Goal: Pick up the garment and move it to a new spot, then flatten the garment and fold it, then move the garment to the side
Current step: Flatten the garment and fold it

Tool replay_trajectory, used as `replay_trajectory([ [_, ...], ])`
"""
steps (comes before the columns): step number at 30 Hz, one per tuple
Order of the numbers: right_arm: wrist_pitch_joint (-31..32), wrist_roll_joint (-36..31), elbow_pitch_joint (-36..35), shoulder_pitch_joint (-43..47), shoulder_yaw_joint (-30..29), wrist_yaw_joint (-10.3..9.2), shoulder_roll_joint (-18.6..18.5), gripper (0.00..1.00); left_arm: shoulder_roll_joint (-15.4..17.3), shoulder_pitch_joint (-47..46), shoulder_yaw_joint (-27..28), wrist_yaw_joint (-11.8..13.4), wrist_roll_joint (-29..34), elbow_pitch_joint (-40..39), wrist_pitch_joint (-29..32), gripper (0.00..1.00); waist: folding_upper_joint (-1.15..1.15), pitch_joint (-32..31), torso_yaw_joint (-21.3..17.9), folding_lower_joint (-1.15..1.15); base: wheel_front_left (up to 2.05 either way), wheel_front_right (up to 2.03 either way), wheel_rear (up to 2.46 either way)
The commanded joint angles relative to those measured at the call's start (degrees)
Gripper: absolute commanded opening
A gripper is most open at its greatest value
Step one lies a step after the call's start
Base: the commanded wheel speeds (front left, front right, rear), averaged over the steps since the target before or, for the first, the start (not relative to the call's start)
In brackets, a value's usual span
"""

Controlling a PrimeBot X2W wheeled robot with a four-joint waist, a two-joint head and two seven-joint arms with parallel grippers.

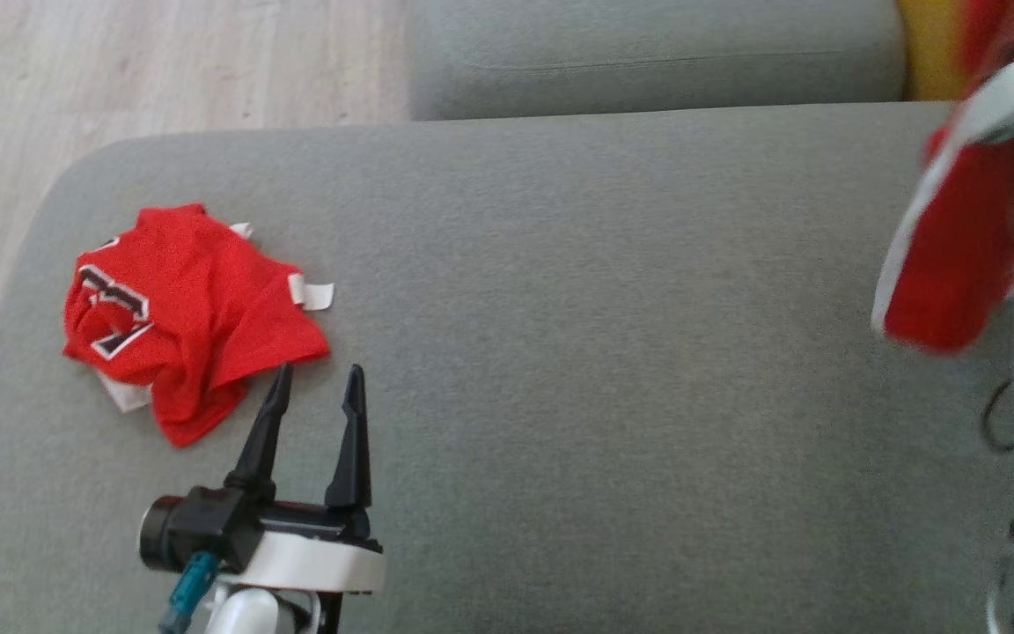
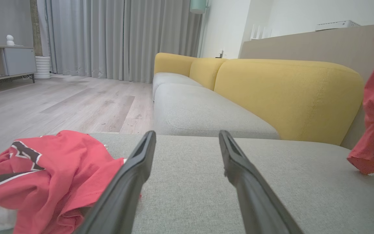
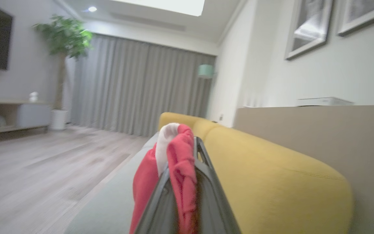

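The right gripper (image 3: 189, 144) is clamped tight on a red garment (image 3: 180, 162); in the right wrist view, red cloth and a white band bunch up between its two dark fingers and spill over their tips. In the head view this held garment (image 1: 947, 273) hangs, blurred, at the right edge of the grey seat cushion (image 1: 604, 308), white trim running down its side. From the left wrist view its lowest fold (image 2: 373, 107) drops close to the cushion surface; I cannot tell whether it touches.

The left gripper (image 1: 319, 374) stands wide with nothing between its fingers; it sits low over the cushion's near edge, fingers pointing toward the far edge. In its own view the claw (image 2: 187, 135) frames bare grey fabric.

A second red jersey (image 1: 181, 308), crumpled, with black-and-white numerals and white tags, lies near the cushion's left edge; the left gripper's tips are just beside its near hem (image 2: 54, 169), contact unclear.

Beyond the far edge sits another grey cushion (image 1: 648, 53); a yellow backrest (image 2: 287, 94) runs along the right; pale wood floor (image 1: 120, 70) lies past the left edge.
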Motion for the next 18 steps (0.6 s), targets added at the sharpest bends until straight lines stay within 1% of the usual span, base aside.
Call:
replay_trajectory([
  [1,0.6,0.8,-2.4,0.4,3.0,-0.04,0.5,0.00,-0.1,-1.8,1.1,-0.4,0.6,-2.1,-0.5,1.00,0.00,0.4,0.8,0.01,0.00,0.00,0.00],
  [4,2.4,3.4,-4.3,4.1,10.0,-0.04,0.3,0.00,-0.1,-2.2,0.5,-0.6,0.7,-1.8,-0.5,1.00,0.00,1.5,2.5,0.01,0.00,0.00,0.00],
  [6,2.8,5.2,-3.7,6.2,14.4,-0.04,0.6,0.00,-0.1,-2.5,0.2,-0.8,0.8,-1.6,-0.5,1.00,0.00,2.5,3.8,0.01,0.00,0.00,0.00],
  [9,2.1,5.8,0.2,7.6,21.2,-0.04,1.7,0.00,-0.1,-3.4,-0.4,-1.2,1.1,-1.0,-0.5,1.00,0.00,4.0,6.1,0.01,0.00,0.00,0.00],
  [13,0.0,6.7,8.6,6.9,28.6,-0.04,4.9,0.00,-0.1,-4.9,-1.3,-1.5,0.7,-0.4,-0.5,1.00,0.00,5.8,9.4,0.01,0.00,0.00,0.00],
  [14,-0.7,6.6,10.7,6.5,30.2,-0.04,5.5,0.35,-0.1,-5.2,-1.5,-1.5,0.6,-0.3,-0.5,1.00,0.00,6.2,10.1,0.01,0.00,0.00,0.00],
  [15,-1.2,6.4,12.8,6.1,32.1,-0.04,6.1,1.00,-0.1,-5.4,-1.7,-1.5,0.5,-0.2,-0.5,1.00,0.00,6.4,10.6,0.01,0.00,0.00,0.00],
  [16,-1.7,6.1,14.8,5.6,34.2,-0.04,6.5,1.00,-0.1,-5.6,-1.9,-1.4,0.4,-0.1,-0.5,1.00,0.00,6.6,11.1,0.01,0.00,0.00,0.00],
  [18,-2.8,7.0,18.1,4.8,36.3,-0.04,7.0,1.00,-0.1,-5.8,-2.2,-1.2,0.2,0.0,-0.5,1.00,0.00,6.7,11.6,0.01,0.00,0.00,0.00],
])
